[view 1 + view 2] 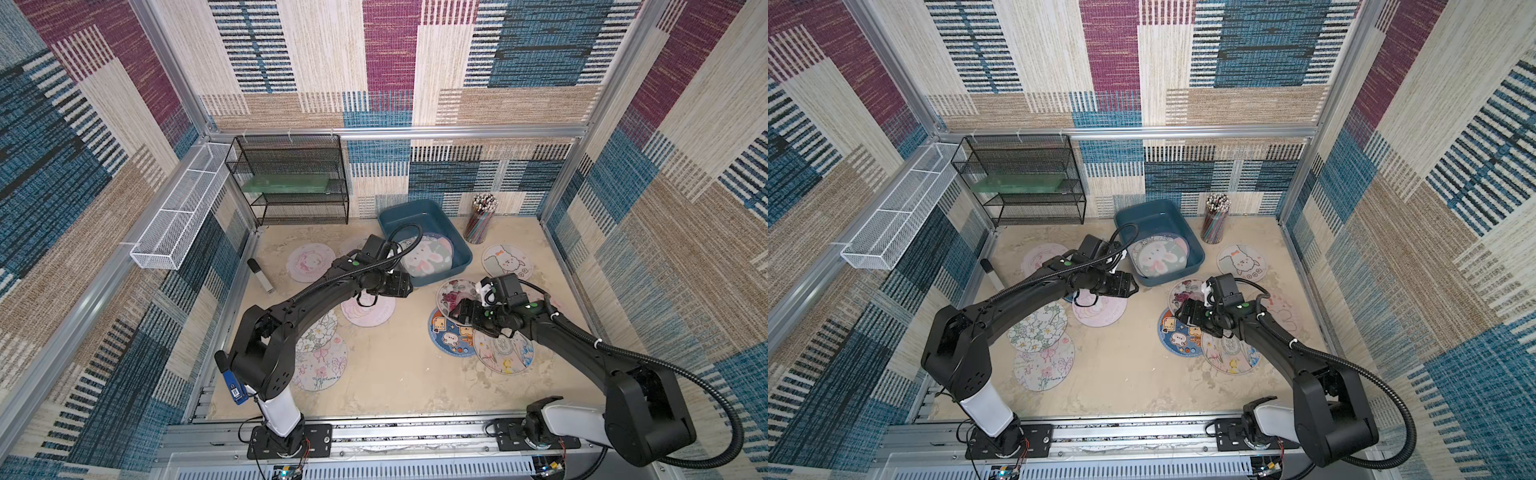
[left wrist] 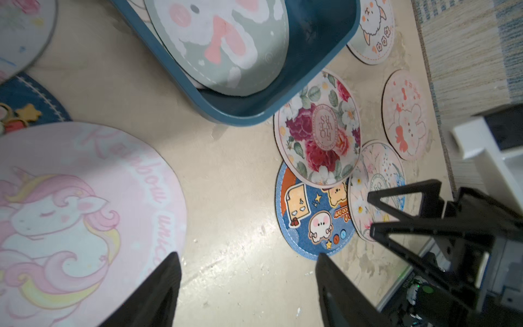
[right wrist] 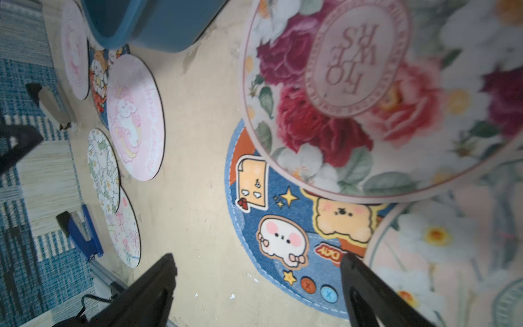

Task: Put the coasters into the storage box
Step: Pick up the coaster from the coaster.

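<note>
The teal storage box [image 1: 415, 204] [image 1: 1142, 205] [image 2: 317, 42] stands at the back with a bunny coaster [image 1: 428, 255] [image 2: 223, 42] on top of others inside. More coasters lie around on the table. My left gripper [image 1: 407, 287] [image 2: 248, 256] hangs open and empty by the box's near corner, beside a pink unicorn coaster [image 1: 368, 309] [image 2: 70, 212]. To the right, my right gripper [image 1: 455, 309] [image 3: 258, 256] is open and empty at the edge of a blue cartoon coaster [image 1: 451, 336] [image 3: 283, 232], which a rose coaster [image 1: 457, 291] [image 3: 368, 93] overlaps.
A black wire rack [image 1: 291, 178] and a white mesh tray [image 1: 178, 212] stand at the back left. A cup of pencils [image 1: 480, 220] is right of the box. A small stapler-like object [image 1: 261, 276] lies near the left wall.
</note>
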`<action>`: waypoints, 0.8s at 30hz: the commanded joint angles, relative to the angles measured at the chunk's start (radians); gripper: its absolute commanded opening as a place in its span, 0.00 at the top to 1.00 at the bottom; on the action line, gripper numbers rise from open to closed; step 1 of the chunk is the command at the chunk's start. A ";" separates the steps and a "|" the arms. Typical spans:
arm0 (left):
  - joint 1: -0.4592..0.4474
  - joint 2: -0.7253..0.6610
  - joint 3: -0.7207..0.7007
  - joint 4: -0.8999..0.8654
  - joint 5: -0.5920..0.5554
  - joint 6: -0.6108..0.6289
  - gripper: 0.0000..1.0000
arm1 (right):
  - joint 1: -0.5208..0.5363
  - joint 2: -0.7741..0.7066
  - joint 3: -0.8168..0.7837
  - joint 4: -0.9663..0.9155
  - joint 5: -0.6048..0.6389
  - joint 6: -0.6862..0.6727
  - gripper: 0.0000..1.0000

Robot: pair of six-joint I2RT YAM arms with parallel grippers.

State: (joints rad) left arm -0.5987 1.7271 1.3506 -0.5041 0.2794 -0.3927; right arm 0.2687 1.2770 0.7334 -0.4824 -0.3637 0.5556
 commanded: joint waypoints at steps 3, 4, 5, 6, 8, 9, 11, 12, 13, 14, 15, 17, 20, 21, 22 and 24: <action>-0.030 -0.017 -0.077 0.089 0.049 -0.055 0.26 | -0.080 0.035 0.063 -0.060 0.110 -0.068 0.06; -0.037 -0.016 -0.090 0.105 0.053 -0.062 0.26 | -0.105 0.044 0.076 -0.060 0.119 -0.080 0.05; -0.043 -0.010 -0.097 0.117 0.053 -0.067 0.27 | -0.134 0.055 0.087 -0.053 0.120 -0.093 0.05; -0.048 -0.003 -0.099 0.124 0.053 -0.072 0.27 | -0.157 0.065 0.095 -0.048 0.120 -0.103 0.05; -0.058 0.021 -0.102 0.146 0.061 -0.088 0.27 | -0.208 0.094 0.114 -0.030 0.117 -0.123 0.05; -0.063 0.031 -0.102 0.157 0.064 -0.094 0.27 | -0.224 0.109 0.123 -0.020 0.115 -0.132 0.05; -0.074 0.056 -0.097 0.180 0.071 -0.108 0.27 | -0.259 0.144 0.141 0.003 0.113 -0.147 0.05; -0.078 0.065 -0.095 0.187 0.072 -0.114 0.27 | -0.271 0.162 0.148 0.011 0.110 -0.152 0.05; -0.079 0.076 -0.092 0.194 0.074 -0.123 0.27 | -0.285 0.181 0.154 0.022 0.103 -0.157 0.05; -0.081 0.083 -0.090 0.202 0.078 -0.128 0.27 | -0.296 0.201 0.162 0.035 0.098 -0.163 0.05; -0.083 0.089 -0.089 0.205 0.078 -0.130 0.27 | -0.304 0.220 0.168 0.048 0.091 -0.170 0.05; -0.086 0.103 -0.084 0.210 0.078 -0.134 0.27 | -0.313 0.269 0.187 0.072 0.086 -0.185 0.05; -0.089 0.129 -0.067 0.222 0.084 -0.143 0.27 | -0.325 0.335 0.216 0.099 0.061 -0.206 0.06; -0.090 0.140 -0.057 0.223 0.084 -0.145 0.27 | -0.327 0.350 0.222 0.108 0.052 -0.210 0.06; -0.093 0.153 -0.043 0.225 0.080 -0.146 0.27 | -0.330 0.367 0.230 0.115 0.039 -0.218 0.06; -0.098 0.183 -0.012 0.225 0.071 -0.149 0.28 | -0.330 0.397 0.247 0.111 0.021 -0.233 0.06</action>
State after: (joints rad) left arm -0.6922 1.8854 1.3102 -0.3138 0.3462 -0.5240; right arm -0.0593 1.6493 0.9623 -0.4122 -0.3035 0.3611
